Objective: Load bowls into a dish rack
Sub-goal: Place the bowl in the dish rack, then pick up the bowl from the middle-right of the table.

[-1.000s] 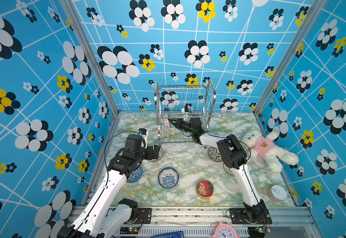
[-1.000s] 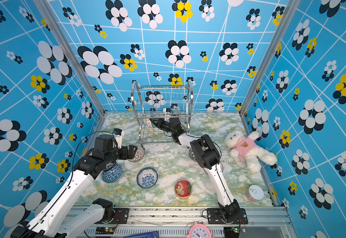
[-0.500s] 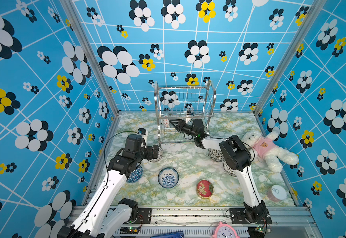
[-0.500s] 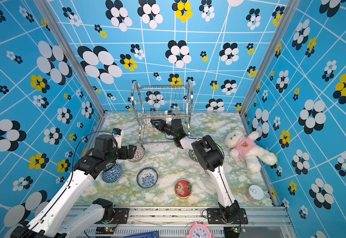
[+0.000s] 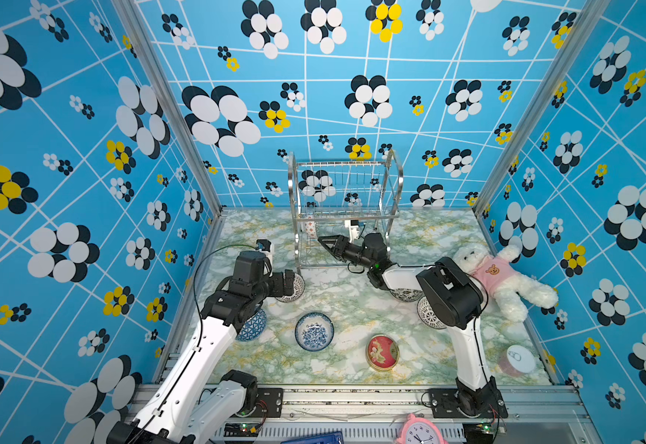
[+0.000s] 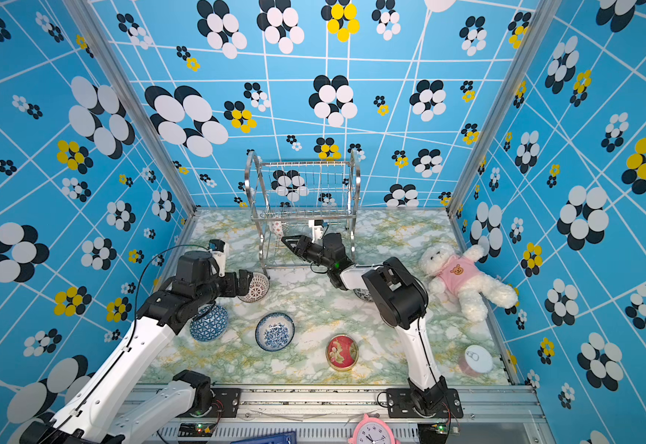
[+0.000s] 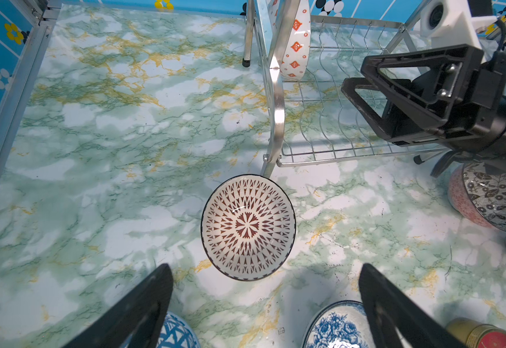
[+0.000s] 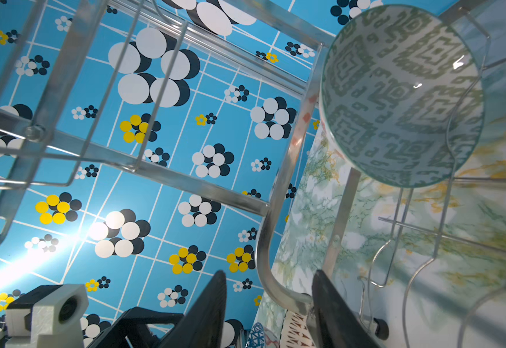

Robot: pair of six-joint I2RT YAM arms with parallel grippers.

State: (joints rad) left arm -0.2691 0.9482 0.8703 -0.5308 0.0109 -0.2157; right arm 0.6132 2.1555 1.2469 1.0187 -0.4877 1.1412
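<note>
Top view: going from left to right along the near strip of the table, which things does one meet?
Blue triangle-patterned bowl → blue floral bowl → red round tin with gold rim → white-topped can.

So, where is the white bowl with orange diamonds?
In both top views the bowl stands on edge in the steel wire rack's lower tier, left end.

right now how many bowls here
6: red-diamond bowl in the dish rack, brown bowl by the left gripper, blue geometric bowl under the left arm, blue floral bowl mid-table, leafy bowl and black-patterned bowl under the right arm. Arms may hide more.
</note>
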